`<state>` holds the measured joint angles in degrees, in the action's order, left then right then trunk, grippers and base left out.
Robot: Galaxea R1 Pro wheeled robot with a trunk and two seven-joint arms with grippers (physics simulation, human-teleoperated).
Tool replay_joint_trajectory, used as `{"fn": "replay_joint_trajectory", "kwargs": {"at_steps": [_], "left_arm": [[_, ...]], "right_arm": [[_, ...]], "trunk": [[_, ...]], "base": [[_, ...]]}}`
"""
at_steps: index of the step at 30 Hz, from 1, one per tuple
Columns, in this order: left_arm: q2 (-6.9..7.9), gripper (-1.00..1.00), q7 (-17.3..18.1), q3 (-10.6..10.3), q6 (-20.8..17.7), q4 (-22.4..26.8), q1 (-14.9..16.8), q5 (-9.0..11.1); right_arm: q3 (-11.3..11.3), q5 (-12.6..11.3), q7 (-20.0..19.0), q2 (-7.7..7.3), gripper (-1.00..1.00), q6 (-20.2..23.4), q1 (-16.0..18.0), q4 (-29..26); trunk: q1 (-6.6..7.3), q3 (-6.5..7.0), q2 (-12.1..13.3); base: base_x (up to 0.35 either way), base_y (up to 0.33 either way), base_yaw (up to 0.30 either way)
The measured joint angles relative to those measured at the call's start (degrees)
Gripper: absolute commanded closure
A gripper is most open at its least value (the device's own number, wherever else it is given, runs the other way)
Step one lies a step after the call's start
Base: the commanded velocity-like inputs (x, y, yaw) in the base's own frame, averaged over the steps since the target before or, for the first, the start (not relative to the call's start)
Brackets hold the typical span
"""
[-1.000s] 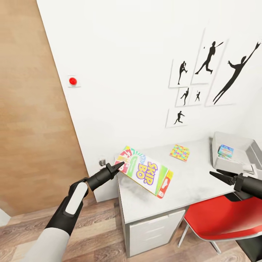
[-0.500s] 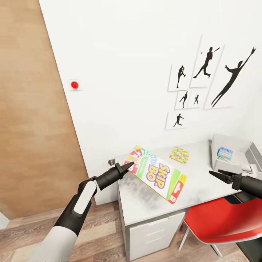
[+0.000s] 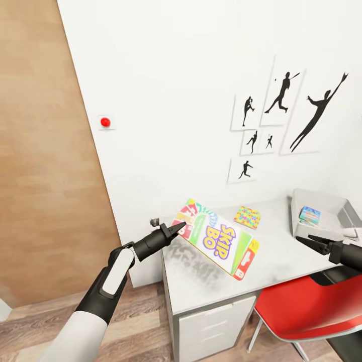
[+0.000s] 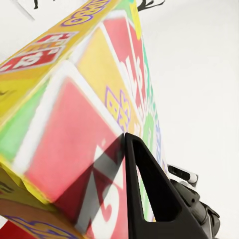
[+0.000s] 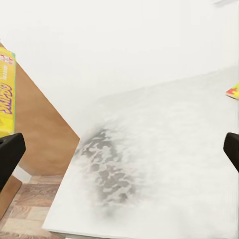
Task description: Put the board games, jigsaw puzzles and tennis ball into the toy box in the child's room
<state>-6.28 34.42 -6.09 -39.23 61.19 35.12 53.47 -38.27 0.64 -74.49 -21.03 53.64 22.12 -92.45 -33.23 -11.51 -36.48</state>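
My left gripper is shut on the corner of the red-green-yellow Skip-Bo board game, holding it tilted above the light grey table. Close up in the left wrist view, the game box is clamped by a black finger. A multicolour jigsaw puzzle lies flat further back on the table. The grey toy box stands at the right end with a small blue game box inside. My right gripper is open and holds nothing, hovering low over the tabletop near the toy box.
A red chair is tucked under the table's right part, below my right arm. White drawers sit under the table's front. A wooden door panel fills the left, and a red button and silhouette prints hang on the white wall.
The camera has shifted a little. My left gripper has carried the Skip-Bo box to the right, further over the table. The right gripper has drifted slightly right.
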Motion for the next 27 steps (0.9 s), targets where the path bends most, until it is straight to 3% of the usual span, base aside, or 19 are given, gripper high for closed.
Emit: {"fn": "replay_joint_trajectory", "kwargs": {"at_steps": [27], "left_arm": [[0.10,1.00,0.2,0.4,0.0,0.4,-0.3,0.2]], "right_arm": [[-4.2,0.1,-0.9,-0.78,-1.00,0.1,-0.1,0.0]], "trunk": [[0.00,2.55,0.0]], "base": [[0.000,0.000,0.000]]}}
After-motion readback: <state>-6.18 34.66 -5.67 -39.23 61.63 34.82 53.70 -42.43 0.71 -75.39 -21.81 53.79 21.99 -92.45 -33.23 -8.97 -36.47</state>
